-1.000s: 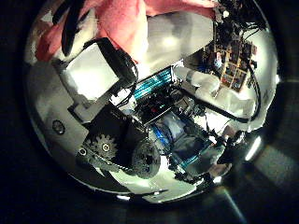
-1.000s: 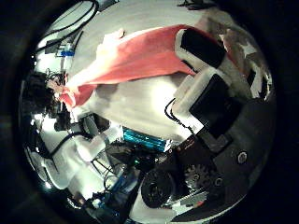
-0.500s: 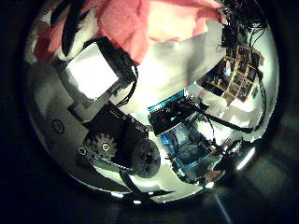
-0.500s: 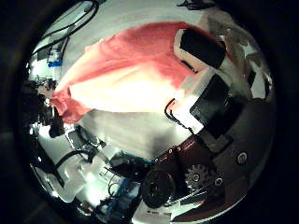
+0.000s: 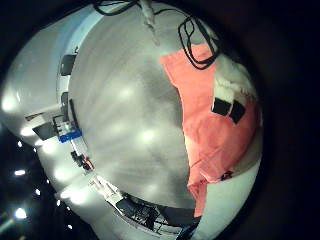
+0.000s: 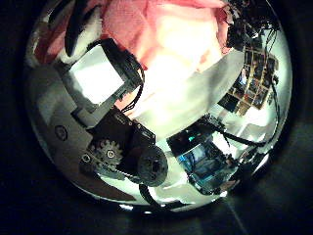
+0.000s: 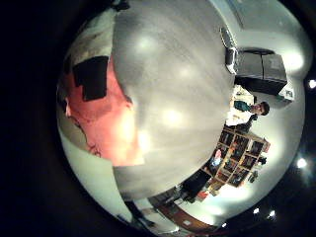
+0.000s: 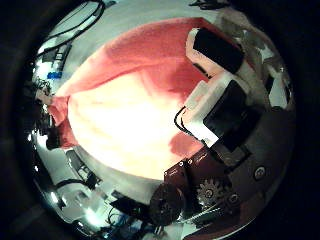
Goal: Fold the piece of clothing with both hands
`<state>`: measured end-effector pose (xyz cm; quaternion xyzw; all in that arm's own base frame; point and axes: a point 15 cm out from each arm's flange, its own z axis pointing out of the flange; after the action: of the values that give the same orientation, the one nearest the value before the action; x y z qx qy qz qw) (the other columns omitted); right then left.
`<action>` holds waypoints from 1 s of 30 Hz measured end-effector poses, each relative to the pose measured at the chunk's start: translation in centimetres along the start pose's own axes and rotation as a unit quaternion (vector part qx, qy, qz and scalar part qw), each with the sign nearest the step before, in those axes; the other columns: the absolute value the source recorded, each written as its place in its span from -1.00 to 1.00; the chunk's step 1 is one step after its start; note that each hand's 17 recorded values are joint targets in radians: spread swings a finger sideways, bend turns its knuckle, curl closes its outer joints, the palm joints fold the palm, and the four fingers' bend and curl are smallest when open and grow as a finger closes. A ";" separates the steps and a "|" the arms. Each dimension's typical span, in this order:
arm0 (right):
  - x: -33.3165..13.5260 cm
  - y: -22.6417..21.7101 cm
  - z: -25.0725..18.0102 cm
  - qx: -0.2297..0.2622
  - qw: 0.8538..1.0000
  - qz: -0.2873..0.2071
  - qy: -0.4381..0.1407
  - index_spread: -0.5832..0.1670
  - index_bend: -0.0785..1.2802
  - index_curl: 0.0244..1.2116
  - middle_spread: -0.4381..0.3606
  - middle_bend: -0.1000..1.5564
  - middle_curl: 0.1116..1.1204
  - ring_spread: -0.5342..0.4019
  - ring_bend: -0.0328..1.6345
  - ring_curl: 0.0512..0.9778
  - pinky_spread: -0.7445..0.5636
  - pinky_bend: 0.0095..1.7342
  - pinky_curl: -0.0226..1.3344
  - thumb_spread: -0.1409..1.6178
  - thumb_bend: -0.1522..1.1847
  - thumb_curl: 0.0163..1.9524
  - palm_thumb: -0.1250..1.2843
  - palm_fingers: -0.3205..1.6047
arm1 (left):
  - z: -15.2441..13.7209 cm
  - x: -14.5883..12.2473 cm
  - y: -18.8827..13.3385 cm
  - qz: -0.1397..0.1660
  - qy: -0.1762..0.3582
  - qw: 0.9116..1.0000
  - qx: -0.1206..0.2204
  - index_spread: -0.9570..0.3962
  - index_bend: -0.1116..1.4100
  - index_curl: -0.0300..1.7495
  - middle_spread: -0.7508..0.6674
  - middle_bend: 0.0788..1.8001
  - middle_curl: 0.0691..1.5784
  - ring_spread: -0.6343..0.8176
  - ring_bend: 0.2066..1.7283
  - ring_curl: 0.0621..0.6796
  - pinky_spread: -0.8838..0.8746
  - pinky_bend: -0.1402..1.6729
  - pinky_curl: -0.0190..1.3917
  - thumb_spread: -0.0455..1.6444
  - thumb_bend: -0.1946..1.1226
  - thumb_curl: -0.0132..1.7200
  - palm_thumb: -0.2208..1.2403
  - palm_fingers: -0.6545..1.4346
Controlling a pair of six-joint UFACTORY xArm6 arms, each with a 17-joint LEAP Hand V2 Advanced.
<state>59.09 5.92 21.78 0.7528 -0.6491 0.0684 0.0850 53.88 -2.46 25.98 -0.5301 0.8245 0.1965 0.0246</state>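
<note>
The piece of clothing (image 8: 130, 100) fills much of the right thumb side palm view, spread wide and close to the palm. My right hand (image 8: 225, 120) has its fingers (image 8: 215, 50) curled on the cloth's edge. In the right little finger side palm view a fingertip (image 7: 91, 77) presses into the clothing (image 7: 104, 114) beside the table (image 7: 168, 109). My left hand (image 6: 108, 108) has its fingers (image 6: 98, 73) bent against the clothing (image 6: 156, 29). In the left little finger side palm view its fingertips (image 5: 228, 103) pinch the clothing (image 5: 205, 130) over the table (image 5: 120, 110).
Cables (image 5: 190, 40) lie on the table near the clothing's far edge. Shelves (image 6: 249, 78) stand at the room's side, past the table; they also show in the right little finger side palm view (image 7: 232, 153).
The clothing has gone from a narrow stretched band to a wide spread sheet. It now fills more of both thumb side palm views.
</note>
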 end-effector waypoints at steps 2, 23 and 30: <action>0.7 -0.6 0.1 0.011 1.000 0.009 -0.005 -0.51 0.04 0.70 -0.53 0.36 0.55 -0.38 0.66 0.31 -0.36 0.34 0.35 0.69 -0.83 -0.52 0.23 0.00 | 0.4 -0.4 -0.3 -0.007 0.000 1.000 0.003 -0.60 -0.58 0.70 -0.62 0.19 -0.01 -0.80 0.35 0.35 -0.72 0.23 -0.16 0.25 -0.77 -0.36 0.31 0.52; 10.6 6.5 -6.8 -0.018 0.998 0.006 -0.053 -0.47 -0.40 0.05 -0.42 -0.25 -0.10 -0.21 0.16 -0.16 0.33 -0.27 -0.04 0.64 -0.81 -0.65 -0.14 -0.61 | -7.0 0.1 5.1 -0.026 0.095 0.993 0.070 -0.12 -0.60 0.17 -0.04 -0.63 -0.35 -0.28 -0.12 -0.07 -0.14 -0.16 -0.21 0.31 -0.74 -0.56 0.08 -0.20; 11.2 10.1 -6.3 -0.068 0.992 -0.045 -0.097 -0.42 -0.55 -0.16 -0.18 -0.37 -0.27 0.00 -0.05 -0.35 0.57 -0.40 -0.21 0.59 -0.80 -0.66 -0.21 -0.62 | -3.8 5.2 6.7 0.017 0.179 0.984 0.015 0.05 -0.59 0.05 0.07 -0.66 -0.39 -0.14 -0.22 -0.16 0.07 -0.34 -0.28 0.38 -0.74 -0.59 0.07 -0.22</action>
<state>50.79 -4.99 30.67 0.7766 -0.6232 -0.0528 0.0757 46.31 -5.87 30.20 -0.5422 0.8273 0.0860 -0.1190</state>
